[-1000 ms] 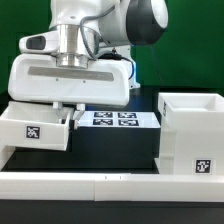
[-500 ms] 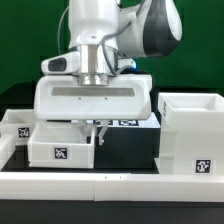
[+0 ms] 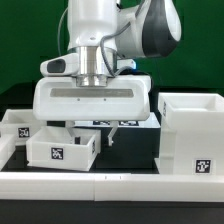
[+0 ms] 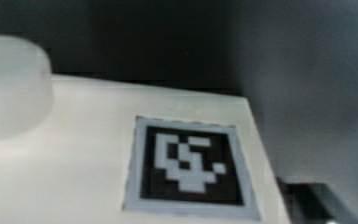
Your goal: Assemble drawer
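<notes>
Sitting on black table [image 3: 130, 152] — white tray [image 3: 45, 150]; green backdrop [image 3: 20, 45] behind.

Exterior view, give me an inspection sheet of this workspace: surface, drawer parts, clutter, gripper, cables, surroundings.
Surface: black table; white front rail along its near edge; marker board lying flat at the back.
Job's things: tall casing at the exterior view's right, open on top; one tray below the gripper; second tray at the far left.
Clutter: nothing seen.
Grippers: gripper low over the middle tray; partly open.
Cables: grey cable along the arm down to the wrist.
Surroundings: green backdrop.
</notes>
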You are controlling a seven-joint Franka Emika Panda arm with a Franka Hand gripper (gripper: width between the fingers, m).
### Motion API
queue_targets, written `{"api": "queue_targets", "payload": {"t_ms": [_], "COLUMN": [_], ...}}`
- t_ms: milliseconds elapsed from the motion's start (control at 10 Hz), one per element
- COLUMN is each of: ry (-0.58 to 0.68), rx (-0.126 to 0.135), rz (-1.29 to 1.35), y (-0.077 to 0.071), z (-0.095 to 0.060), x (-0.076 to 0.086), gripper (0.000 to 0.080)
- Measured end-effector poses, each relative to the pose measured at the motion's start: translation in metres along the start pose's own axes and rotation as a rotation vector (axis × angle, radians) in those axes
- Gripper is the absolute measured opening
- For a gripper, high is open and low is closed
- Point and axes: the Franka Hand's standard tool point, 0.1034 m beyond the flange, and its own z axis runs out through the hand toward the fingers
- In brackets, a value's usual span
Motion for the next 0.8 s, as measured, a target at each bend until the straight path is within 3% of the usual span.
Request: {"api": "queue_targets", "payload": {"t_ms": [100, 200, 300, 400, 600, 700, 800], "ry": [-0.014, -0.053, -0.067, 0.026, 0.111, 0.107, 0.077], "rx": [0.006, 0.032, 0.045, -0.007, -0.063, -0.069, -0.057], "rz": [0.035, 0.083, 0.118, 0.110, 0.103, 0.081, 0.084], "y": [-0.001, -0.008, -0.015, -0.007, 0.001, 0.007, 0.013], "z": [-0.003, -0.005, -0.008, -0.007, 0.003, 0.012, 0.014], "x": [0.002, 0.005, 0.015, 0.027, 0.025, 0.014, 0.010], "gripper": [0.0556, 0.0556, 0.0633, 0.0645, 0.0649, 0.0649, 0.0649]}}
